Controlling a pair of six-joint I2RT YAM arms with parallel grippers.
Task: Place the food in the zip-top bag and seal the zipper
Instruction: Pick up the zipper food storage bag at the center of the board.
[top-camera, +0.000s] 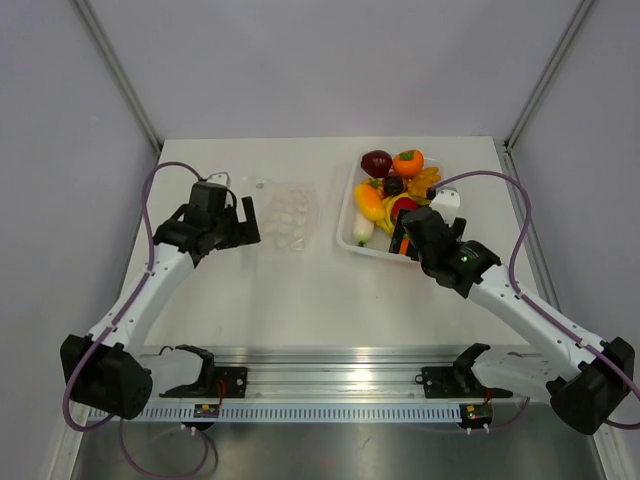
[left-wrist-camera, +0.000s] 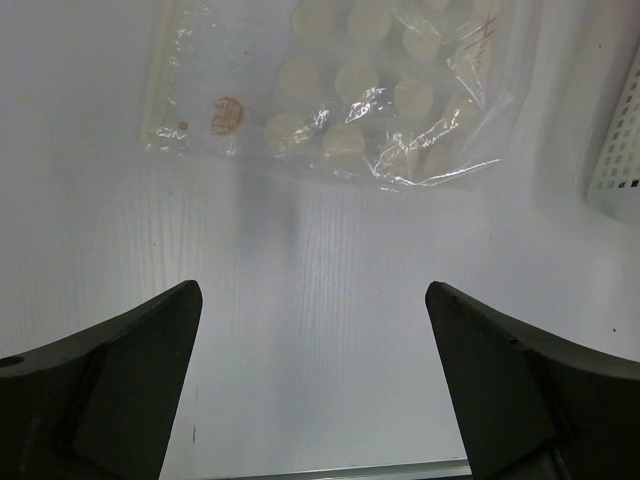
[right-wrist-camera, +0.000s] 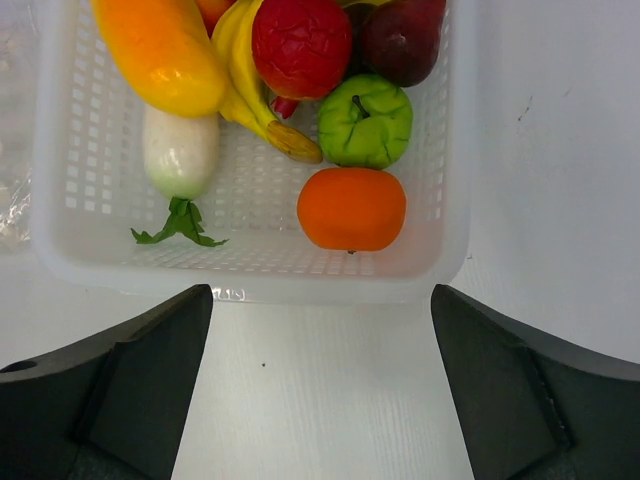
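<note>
Hovering right tool (right-wrist-camera: 320, 292) over tray (right-wrist-camera: 250, 283) rim

a white perforated tray (right-wrist-camera: 250, 270) sits on the pale table (top-camera: 300, 300).

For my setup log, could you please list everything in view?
zip-top bag: one, clear with white blotches, flat on table, left of tray.
tray: one, white, perforated, right rear of table.
food: roughly ten pieces, orange, red, green, purple, yellow, white, all in tray.
table: one, white.
left claw: one, black, open, facing bag.
right claw: one, black, open, facing tray.
</note>
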